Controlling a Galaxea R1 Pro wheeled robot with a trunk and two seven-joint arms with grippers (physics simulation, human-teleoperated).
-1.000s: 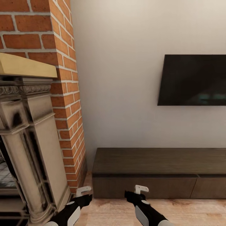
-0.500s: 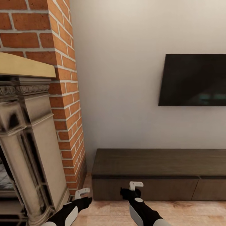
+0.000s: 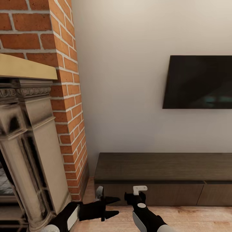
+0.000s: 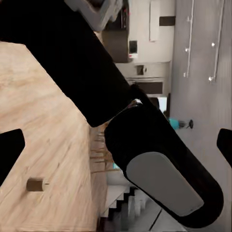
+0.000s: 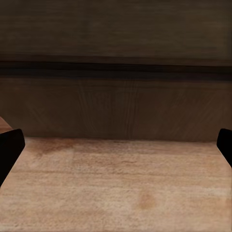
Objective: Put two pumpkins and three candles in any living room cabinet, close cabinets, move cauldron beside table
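Cabinet [image 3: 164,180] stands closed just ahead of right gripper [image 3: 135,197]; both grippers' fingers spread wide.

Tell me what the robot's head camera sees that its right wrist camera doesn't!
The head view alone takes in the black TV on the wall, the brick chimney, the fireplace surround and both arms, with the left gripper open and turned sideways. The right wrist view alone gives a close look at the dark tips of the right gripper's fingers, spread wide. Both show the dark-brown cabinet, its drawers closed, and the wooden floor.
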